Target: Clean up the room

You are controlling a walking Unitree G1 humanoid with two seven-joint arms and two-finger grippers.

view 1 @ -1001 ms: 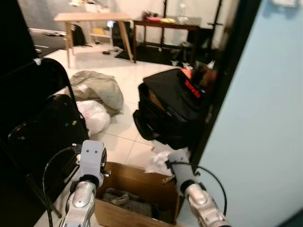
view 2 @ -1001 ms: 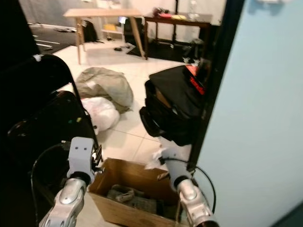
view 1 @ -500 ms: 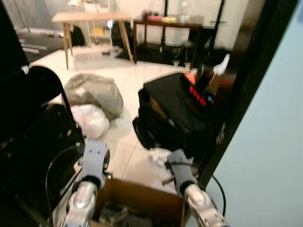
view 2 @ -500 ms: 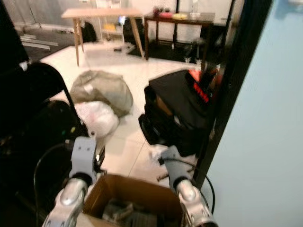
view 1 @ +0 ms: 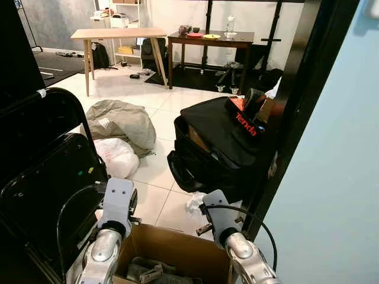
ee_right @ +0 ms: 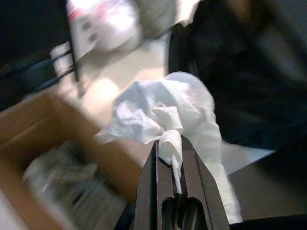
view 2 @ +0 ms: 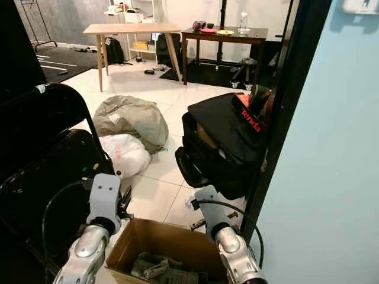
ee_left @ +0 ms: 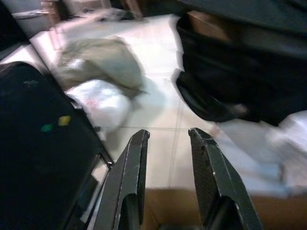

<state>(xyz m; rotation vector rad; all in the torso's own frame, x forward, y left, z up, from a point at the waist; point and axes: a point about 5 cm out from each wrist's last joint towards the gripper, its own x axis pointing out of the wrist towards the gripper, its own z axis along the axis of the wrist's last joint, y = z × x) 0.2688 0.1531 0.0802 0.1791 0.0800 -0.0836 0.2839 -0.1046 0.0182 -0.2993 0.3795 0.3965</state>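
Observation:
An open cardboard box (view 1: 177, 245) with crumpled rubbish inside stands on the floor just before me. My right gripper (ee_right: 170, 143) is shut on a crumpled white tissue (ee_right: 168, 112), held over the floor just past the box's far right corner, in front of the black bag. From the head the tissue (view 1: 194, 204) shows beside my right wrist. My left gripper (ee_left: 168, 136) is open and holds nothing; it hovers above the box's far left edge, pointing at the white tiles.
A black soft bag (view 1: 216, 139) with a red-lettered carton on top lies on the floor ahead. A grey sack (view 1: 121, 118) and a white plastic bag (view 1: 116, 157) lie to the left. A black folding chair (view 1: 47, 171) stands close on my left, a dark door frame (view 1: 296, 112) on my right.
The camera has swung and steadied, so the box sits lower in the picture. The right gripper has kept hold of the tissue. The left gripper is unchanged.

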